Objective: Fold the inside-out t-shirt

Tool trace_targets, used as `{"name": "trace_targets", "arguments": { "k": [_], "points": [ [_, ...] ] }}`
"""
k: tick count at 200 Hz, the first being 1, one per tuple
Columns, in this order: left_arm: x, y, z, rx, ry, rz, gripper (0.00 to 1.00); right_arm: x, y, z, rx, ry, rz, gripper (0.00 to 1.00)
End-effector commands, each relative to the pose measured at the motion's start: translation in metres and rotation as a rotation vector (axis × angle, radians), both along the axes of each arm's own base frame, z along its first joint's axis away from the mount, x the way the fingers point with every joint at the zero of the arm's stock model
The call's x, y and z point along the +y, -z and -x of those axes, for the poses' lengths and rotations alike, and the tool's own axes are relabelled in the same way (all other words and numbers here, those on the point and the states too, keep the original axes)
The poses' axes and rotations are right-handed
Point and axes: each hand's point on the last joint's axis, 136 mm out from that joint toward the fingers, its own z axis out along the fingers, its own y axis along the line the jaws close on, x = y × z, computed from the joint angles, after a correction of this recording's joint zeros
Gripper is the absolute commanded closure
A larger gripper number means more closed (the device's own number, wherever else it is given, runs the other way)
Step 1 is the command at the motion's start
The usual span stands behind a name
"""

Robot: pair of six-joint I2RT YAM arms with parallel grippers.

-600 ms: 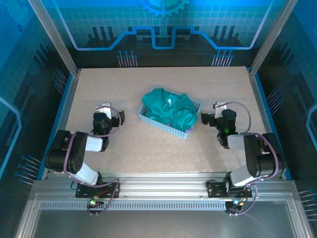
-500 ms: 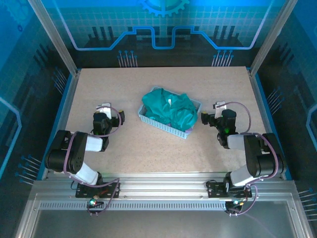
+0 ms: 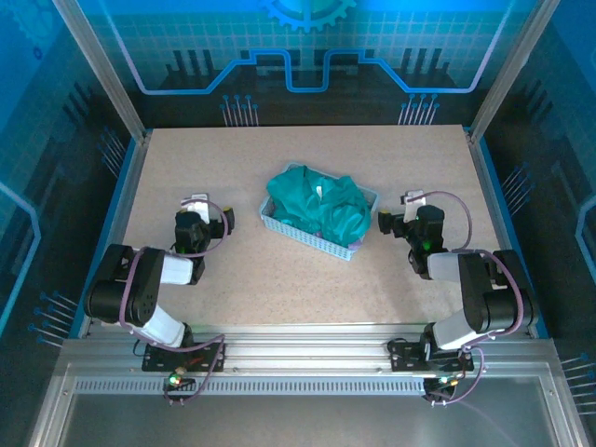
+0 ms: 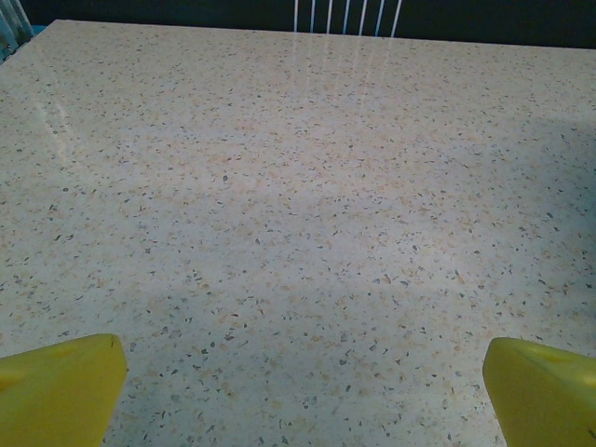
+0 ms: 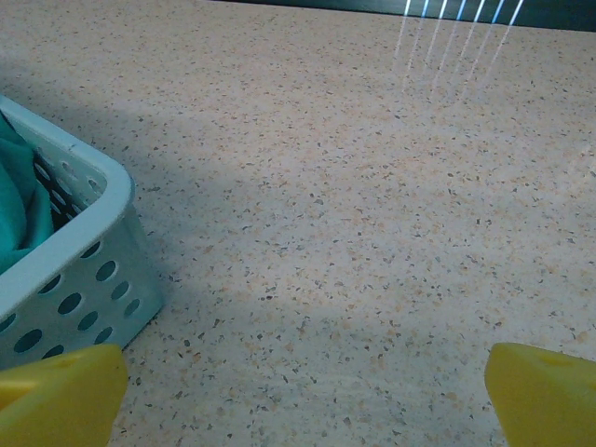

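Observation:
The inside-out t-shirt (image 3: 318, 207) is a crumpled teal-green heap in a pale blue perforated basket (image 3: 310, 239) at the middle of the table. A small white tag shows on top of the heap. My left gripper (image 3: 194, 203) rests low over the table, left of the basket. In the left wrist view it (image 4: 303, 391) is open, its yellow fingertips (image 4: 60, 386) wide apart over bare tabletop. My right gripper (image 3: 413, 199) sits right of the basket. It (image 5: 303, 391) is also open and holds nothing. The basket corner (image 5: 88, 265) with a bit of the t-shirt (image 5: 19, 200) lies just to its left.
The speckled beige tabletop (image 3: 279, 158) is bounded by a blue-edged frame with metal posts (image 3: 102, 74) at the back corners. Both arm bases stand at the near edge on an aluminium rail (image 3: 307, 340).

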Motion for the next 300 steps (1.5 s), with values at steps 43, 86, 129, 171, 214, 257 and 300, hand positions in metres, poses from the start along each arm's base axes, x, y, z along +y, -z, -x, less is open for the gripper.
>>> {"name": "trace_targets", "arguments": {
  "k": [43, 86, 129, 171, 214, 257, 300],
  "points": [
    [0.002, -0.013, -0.007, -0.033, 0.014, 0.001, 0.01, 0.004, -0.012, -0.007, -0.038, -0.020, 0.005, 0.00],
    [0.002, -0.013, -0.007, -0.033, 0.013, 0.002, 0.01, 0.004, -0.011, -0.007, -0.036, -0.020, 0.003, 0.00],
    [0.024, -0.032, 0.006, -0.071, -0.114, 0.008, 0.01, -0.007, -0.038, -0.005, 0.026, 0.052, -0.005, 0.00],
    [0.007, -0.085, 0.025, 0.011, -0.096, 0.306, 0.01, 0.005, -0.095, 0.021, 0.070, 0.109, -0.227, 0.02],
    [-0.112, -0.115, 0.053, 0.161, 0.334, 0.743, 0.01, 0.157, -0.083, 0.042, 0.232, -0.292, 0.055, 0.01],
    [-0.136, -0.101, 0.069, 0.249, 0.350, 0.641, 0.01, 0.223, -0.044, 0.018, 0.363, -0.398, 0.146, 0.02],
    [-0.128, -0.076, 0.075, 0.310, 0.293, 0.598, 0.01, 0.273, -0.018, -0.018, 0.392, -0.444, 0.120, 0.43]
  ]
}}
